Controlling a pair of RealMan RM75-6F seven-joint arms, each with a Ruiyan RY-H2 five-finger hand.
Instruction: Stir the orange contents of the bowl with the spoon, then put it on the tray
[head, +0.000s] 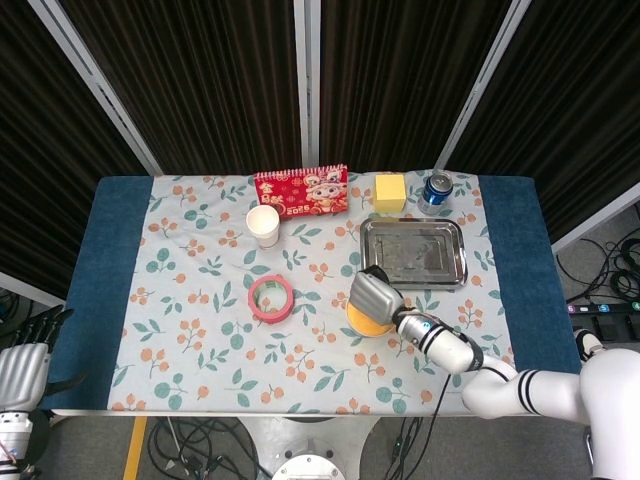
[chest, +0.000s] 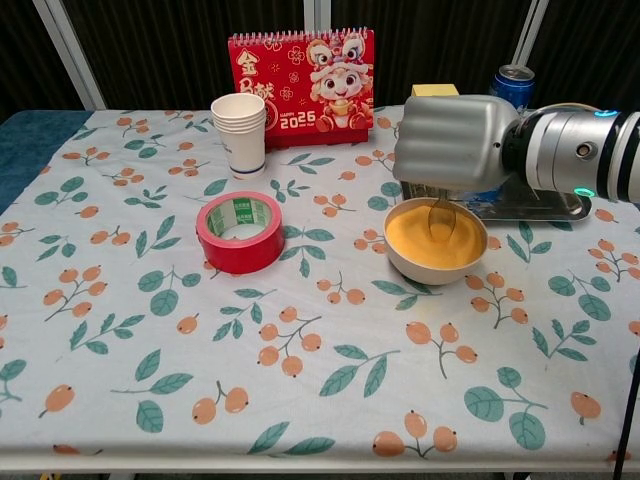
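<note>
A cream bowl (chest: 431, 267) full of orange powder (chest: 420, 243) stands right of the table's middle; in the head view the bowl (head: 362, 325) is half hidden under my right hand (head: 372, 296). That right hand (chest: 453, 142) hovers over the bowl's far rim and holds a metal spoon (chest: 441, 219), whose bowl dips into the orange powder. The steel tray (head: 413, 251) lies just behind the bowl, with its right end (chest: 566, 205) showing past my wrist. My left hand (head: 22, 369) hangs off the table's left front corner, holding nothing, fingers apart.
A red tape roll (chest: 239, 231) lies left of the bowl. Behind it stand stacked paper cups (chest: 240, 133), a red calendar (chest: 302, 84), a yellow block (head: 389, 191) and a blue can (chest: 513, 80). The table's front half is bare floral cloth.
</note>
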